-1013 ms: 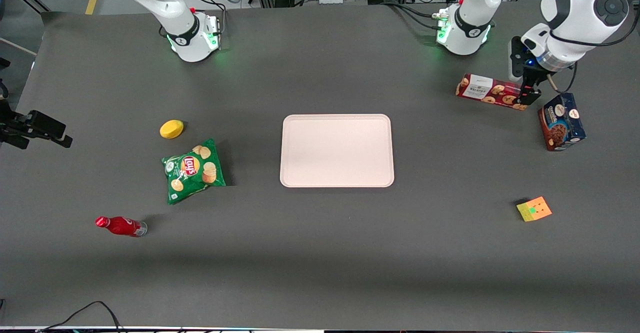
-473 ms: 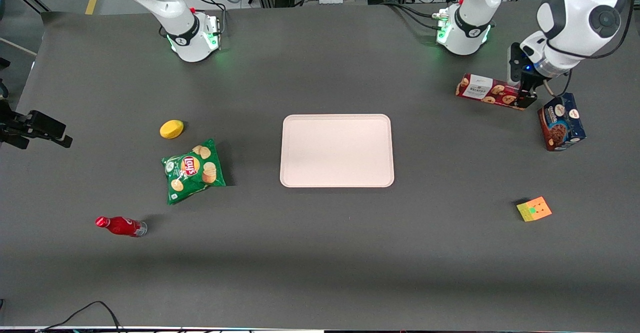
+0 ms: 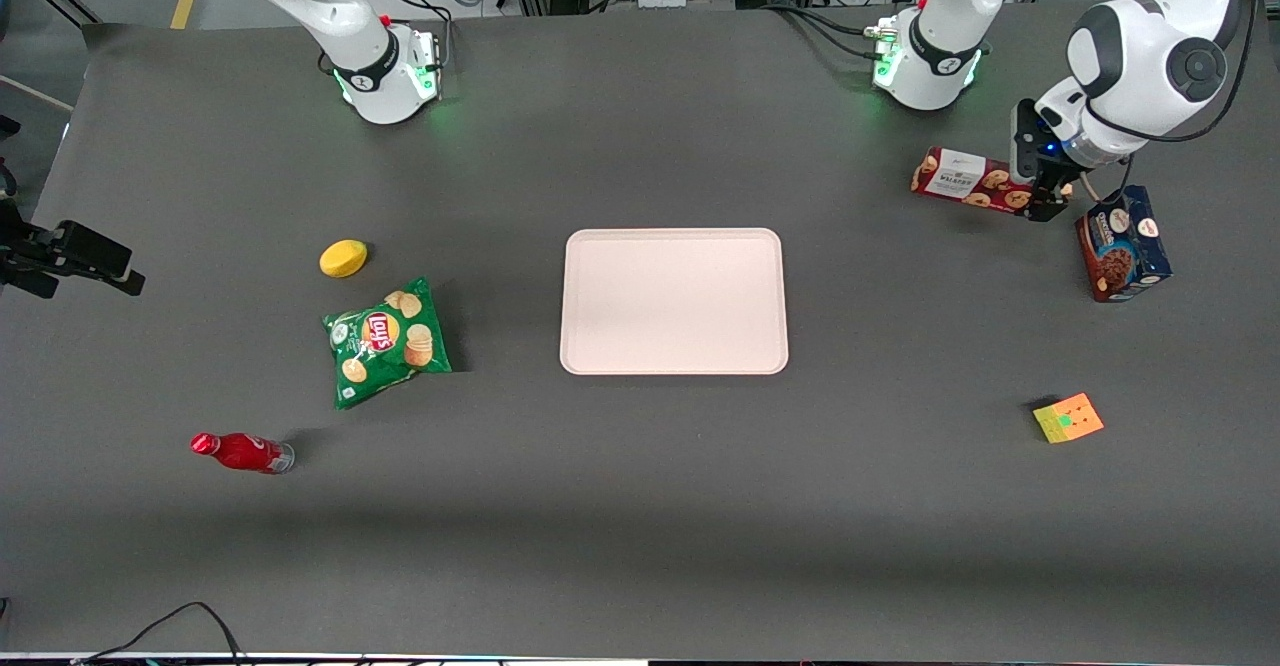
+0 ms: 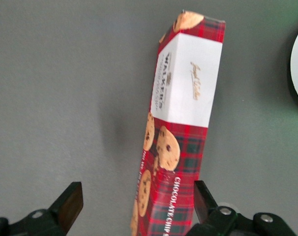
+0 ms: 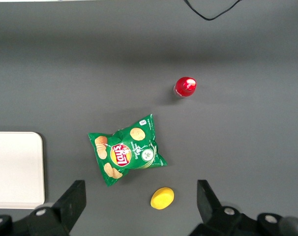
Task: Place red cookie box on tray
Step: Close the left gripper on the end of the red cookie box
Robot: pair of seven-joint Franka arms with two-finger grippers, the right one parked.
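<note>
Two fingers (image 4: 70,204) straddling red cookie box (image 4: 181,128), gripper (image 4: 136,206) spread

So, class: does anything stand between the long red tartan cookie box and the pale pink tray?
Nothing visible does. Bare table lies between the red tartan cookie box and the pale pink tray. The open gripper straddles the box's end.

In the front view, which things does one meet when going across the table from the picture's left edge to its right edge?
Red bottle → yellow lemon-like object → green chips bag → tray → red cookie box → open claw over the box's end → dark blue cookie box.
</note>
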